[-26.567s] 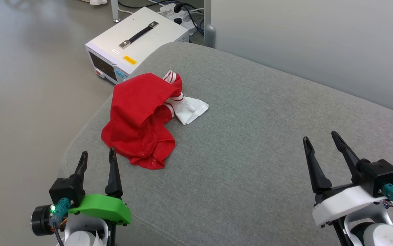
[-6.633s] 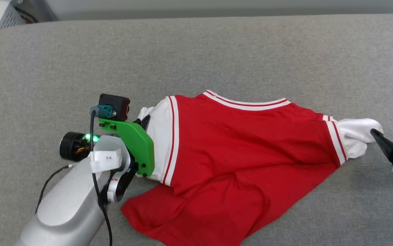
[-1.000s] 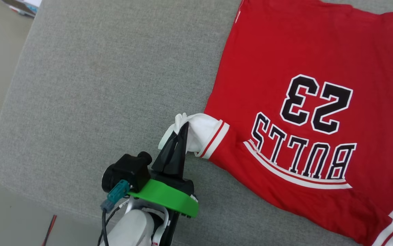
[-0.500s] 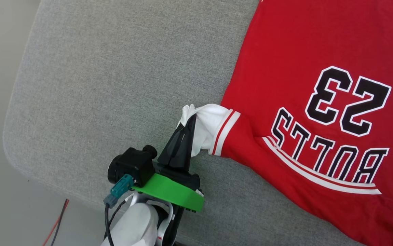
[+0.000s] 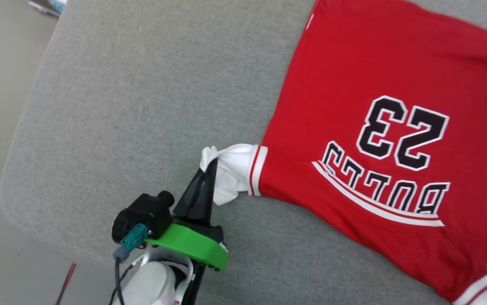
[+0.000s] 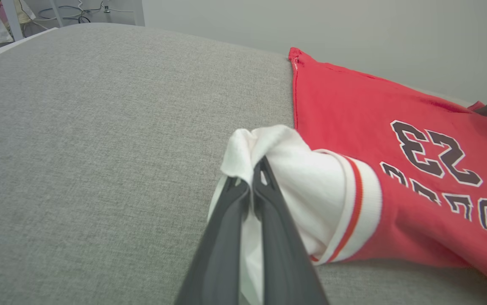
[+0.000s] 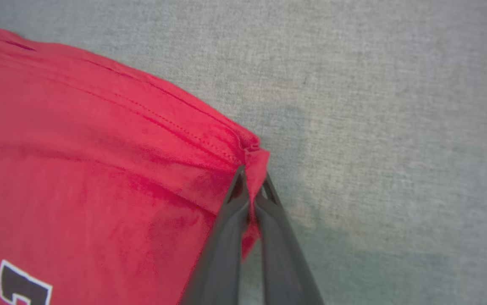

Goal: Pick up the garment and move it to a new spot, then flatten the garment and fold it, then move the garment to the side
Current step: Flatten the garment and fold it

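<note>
Grey cushion (image 5: 133, 93), garment (image 5: 353, 76) spread flat, lettering (image 5: 396, 169) upside down, hem (image 5: 459, 33) farthest

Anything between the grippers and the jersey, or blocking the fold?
Nothing visible. Left gripper is shut on the garment at its white sleeve, right gripper at a red hem corner. Grey cushion beside it holds nothing else.

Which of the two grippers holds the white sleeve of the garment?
The left gripper: it is shut on the garment's bunched white sleeve. The right gripper pinches a red hem corner instead.
</note>
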Tool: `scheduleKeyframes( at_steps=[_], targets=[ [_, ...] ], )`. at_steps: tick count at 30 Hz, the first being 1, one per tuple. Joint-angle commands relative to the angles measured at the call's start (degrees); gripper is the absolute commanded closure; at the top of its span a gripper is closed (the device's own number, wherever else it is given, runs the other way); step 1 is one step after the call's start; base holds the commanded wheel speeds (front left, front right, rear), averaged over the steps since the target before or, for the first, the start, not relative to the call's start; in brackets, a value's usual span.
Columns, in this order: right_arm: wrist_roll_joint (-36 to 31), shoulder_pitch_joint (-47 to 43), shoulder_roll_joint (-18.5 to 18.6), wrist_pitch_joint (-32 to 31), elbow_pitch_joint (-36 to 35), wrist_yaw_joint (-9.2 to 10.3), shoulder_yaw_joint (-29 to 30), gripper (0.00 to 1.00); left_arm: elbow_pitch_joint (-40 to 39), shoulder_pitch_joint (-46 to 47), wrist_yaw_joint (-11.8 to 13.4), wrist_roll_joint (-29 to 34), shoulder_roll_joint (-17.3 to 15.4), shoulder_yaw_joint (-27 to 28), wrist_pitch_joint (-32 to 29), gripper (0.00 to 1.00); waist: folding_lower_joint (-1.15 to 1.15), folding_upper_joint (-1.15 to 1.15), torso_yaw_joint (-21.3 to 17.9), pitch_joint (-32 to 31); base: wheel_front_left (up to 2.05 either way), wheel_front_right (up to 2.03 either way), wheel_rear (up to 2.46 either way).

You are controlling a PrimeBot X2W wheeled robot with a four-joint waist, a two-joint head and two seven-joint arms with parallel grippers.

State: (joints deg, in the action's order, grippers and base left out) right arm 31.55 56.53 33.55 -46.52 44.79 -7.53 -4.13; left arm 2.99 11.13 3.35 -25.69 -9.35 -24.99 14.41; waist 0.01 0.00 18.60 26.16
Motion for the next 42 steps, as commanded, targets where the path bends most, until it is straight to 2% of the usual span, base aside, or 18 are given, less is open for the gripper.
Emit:
scheduleKeyframes(
  at_steps=[1, 5, 10, 18, 24, 29, 32, 33, 34, 35, 42],
  targets=[
    [0.5, -2.9, 0.6, 0.5, -0.4, 0.04, -0.4, 1.0, -0.1, -0.6, 0.3, 0.0, -0.7, 0.6, -0.3, 1.0, -0.01, 0.0, -4.6, -4.7, 0.0, 0.0, 0.0],
    [2.3, -8.0, 1.8, 2.7, -4.9, 0.04, -1.0, 1.0, -0.6, -1.9, 1.2, -0.5, -2.3, 1.9, -1.4, 1.0, -0.01, 0.0, -8.7, -6.8, 0.0, 0.0, 0.0],
    [4.9, -18.5, 2.0, 6.3, -10.6, 0.04, 0.6, 1.0, -1.1, -4.2, 2.2, -1.7, -4.0, 3.4, -2.9, 1.0, -0.01, 0.0, -13.7, -9.1, 0.0, 0.0, 0.0],
    [6.6, -39.2, -1.4, 11.7, -19.8, 0.04, 8.5, 1.0, 0.2, -8.6, 3.3, -4.8, -5.9, 6.0, -4.4, 1.0, -0.01, 0.0, -19.6, -13.5, 0.0, 0.0, 0.0],
    [4.6, -55.5, -8.1, 12.5, -29.0, 0.04, 16.4, 1.0, 0.3, -11.3, 3.8, -6.0, -7.2, 7.0, -5.3, 1.0, -0.01, 0.0, -21.8, -15.6, 0.0, 0.0, 0.0],
    [2.5, -66.0, -17.0, 11.0, -35.9, 0.04, 21.7, 1.0, 0.2, -11.5, 3.7, -6.2, -8.0, 6.9, -6.1, 1.0, -0.01, 0.0, -22.0, -16.0, 0.0, 0.0, 0.0],
    [1.5, -69.2, -21.8, 9.9, -38.4, 0.04, 22.9, 1.0, 0.1, -11.5, 3.7, -6.2, -8.2, 6.9, -6.2, 1.0, -0.01, 0.0, -22.1, -15.9, 0.0, 0.0, 0.0],
    [0.6, -69.9, -23.1, 10.5, -39.5, 0.04, 23.1, 0.85, 0.1, -11.5, 3.7, -6.2, -8.2, 6.8, -6.2, 1.0, -0.01, 0.0, -22.1, -15.9, 0.0, 0.0, 0.0],
    [0.3, -70.3, -24.2, 11.1, -40.4, 0.04, 23.1, 0.56, 0.1, -11.5, 3.7, -6.2, -8.3, 6.7, -6.3, 1.0, -0.01, 0.0, -22.0, -15.9, 0.0, 0.0, 0.0],
    [0.5, -70.4, -25.5, 12.1, -41.2, 0.04, 23.1, 0.0, 0.1, -11.4, 3.7, -6.3, -8.2, 6.7, -6.3, 1.0, -0.01, 0.0, -21.9, -15.8, 0.0, 0.0, 0.0],
    [-3.3, -65.1, -26.7, 27.2, -43.4, 0.04, 25.2, 0.0, -0.1, -10.3, 3.8, -6.1, -7.7, 6.0, -6.4, 1.0, -0.01, 0.0, -21.0, -15.3, 0.0, 0.0, 0.0]
  ],
)
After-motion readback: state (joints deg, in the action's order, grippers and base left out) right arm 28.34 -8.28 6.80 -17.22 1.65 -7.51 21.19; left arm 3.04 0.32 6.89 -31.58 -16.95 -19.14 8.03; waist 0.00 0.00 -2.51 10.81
